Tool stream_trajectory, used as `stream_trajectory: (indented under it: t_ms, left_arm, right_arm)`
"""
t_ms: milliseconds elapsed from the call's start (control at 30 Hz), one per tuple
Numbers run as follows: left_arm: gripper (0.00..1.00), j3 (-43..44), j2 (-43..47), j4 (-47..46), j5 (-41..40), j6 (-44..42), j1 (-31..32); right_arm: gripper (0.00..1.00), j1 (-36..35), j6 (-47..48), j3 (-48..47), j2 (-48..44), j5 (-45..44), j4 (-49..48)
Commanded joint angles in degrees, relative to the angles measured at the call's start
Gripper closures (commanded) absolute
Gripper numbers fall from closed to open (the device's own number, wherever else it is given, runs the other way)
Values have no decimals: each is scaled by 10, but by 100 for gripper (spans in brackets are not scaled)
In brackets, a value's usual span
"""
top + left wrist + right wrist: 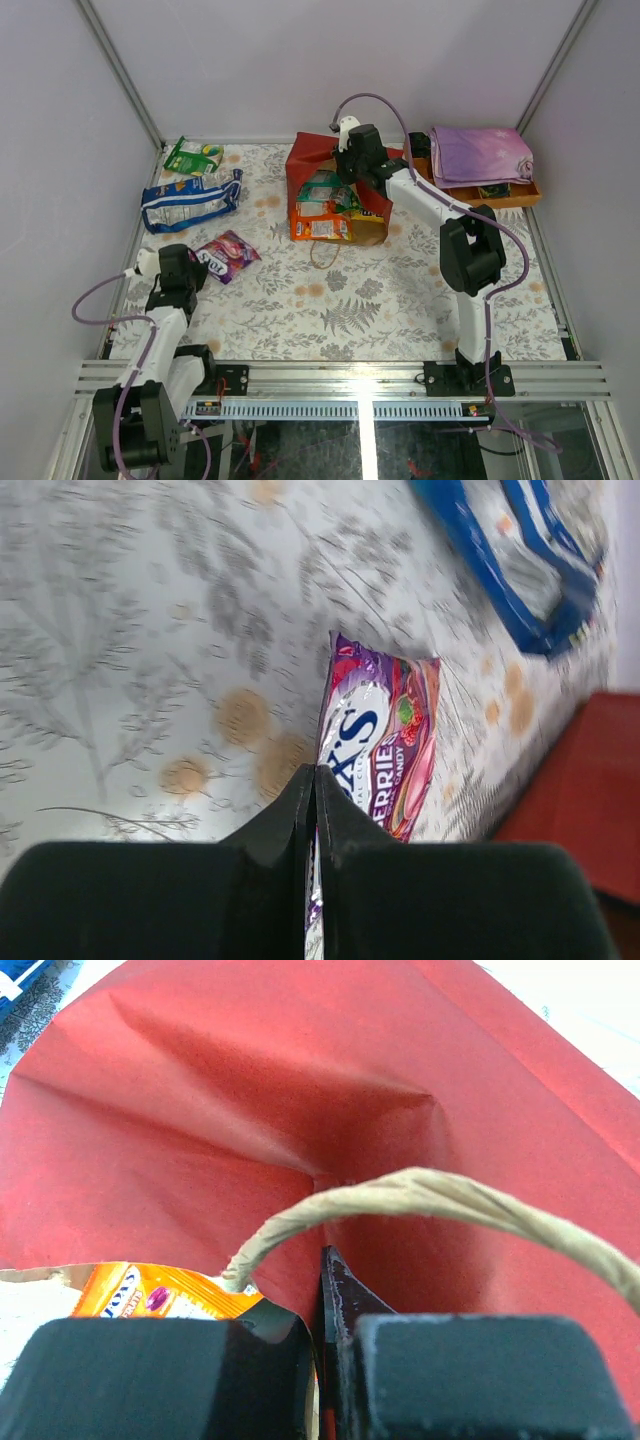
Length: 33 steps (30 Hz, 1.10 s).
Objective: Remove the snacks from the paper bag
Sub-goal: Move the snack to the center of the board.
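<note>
Fingers of the left gripper are pressing shut on the purple packet, its near end hiding between them. The right gripper is pinching the bag at its rim, jaws nearly closed, with a string handle looping across in front. The bag is lying at the far middle of the table, mouth toward the arms. An orange packet and others are crowding it, their labels unreadable. A blue-white packet and a green packet are lying far left.
</note>
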State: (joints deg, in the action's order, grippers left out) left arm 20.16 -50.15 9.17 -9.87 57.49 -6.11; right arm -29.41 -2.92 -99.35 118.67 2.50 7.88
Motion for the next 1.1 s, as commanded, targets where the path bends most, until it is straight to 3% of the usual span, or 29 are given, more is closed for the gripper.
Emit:
stream_trajectory:
  t_ms: [0, 167, 333, 567, 733, 867, 1067]
  left_arm:
    - [100, 8, 1, 79, -92, 132, -38]
    - [100, 9, 18, 153, -154, 228, -65]
    - [100, -3, 31, 128, -221, 236, -91]
    - [100, 12, -42, 95, -245, 257, -127]
    - [100, 36, -91, 50, -238, 206, -178]
    - [97, 85, -145, 66, -216, 144, -230]
    - [76, 133, -230, 16, -81, 11, -268]
  right_arm:
    - [100, 7, -13, -14, -6, 15, -10]
    - [100, 7, -15, -11, -8, 19, -11]
    - [100, 7, -16, -7, -11, 22, -14]
    - [100, 7, -15, -7, -13, 26, -12]
    - [100, 6, -12, -3, -17, 23, -12]
    - [100, 7, -10, -2, -18, 23, -12]
    - [100, 6, -9, -1, -18, 27, -11]
